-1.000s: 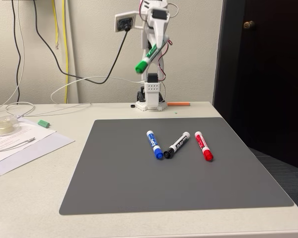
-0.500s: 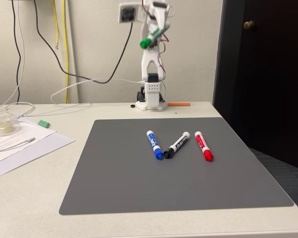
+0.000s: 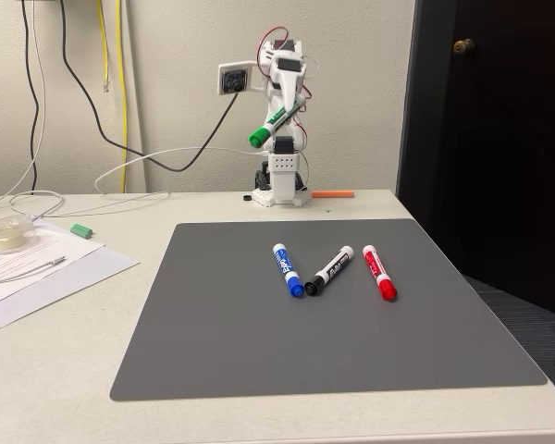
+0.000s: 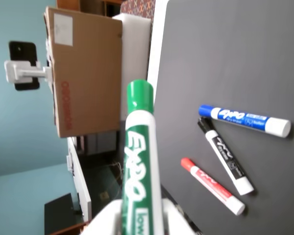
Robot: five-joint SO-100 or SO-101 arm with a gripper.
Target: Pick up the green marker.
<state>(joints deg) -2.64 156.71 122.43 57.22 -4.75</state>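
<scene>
Left of the fixed view: papers (image 3: pixel 46 264) and a small green piece (image 3: pixel 81 229) on the table (image 3: pixel 55 370). Upper centre: gripper (image 3: pixel 279 113) raised high above the arm's base, clamped on the green marker (image 3: pixel 270 124), cap tilted down-left; same grip in the wrist view, marker (image 4: pixel 139 161) rising from lower centre. Centre of the grey mat (image 3: pixel 213 342): blue (image 3: pixel 287 269), black (image 3: pixel 329 269), red (image 3: pixel 379 271) markers lying near one another.

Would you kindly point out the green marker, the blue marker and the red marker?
green marker (image 4: pixel 137 166), wrist view, on its green label.
blue marker (image 3: pixel 287 268), fixed view, on its barrel.
red marker (image 3: pixel 378 270), fixed view, on its barrel.
</scene>
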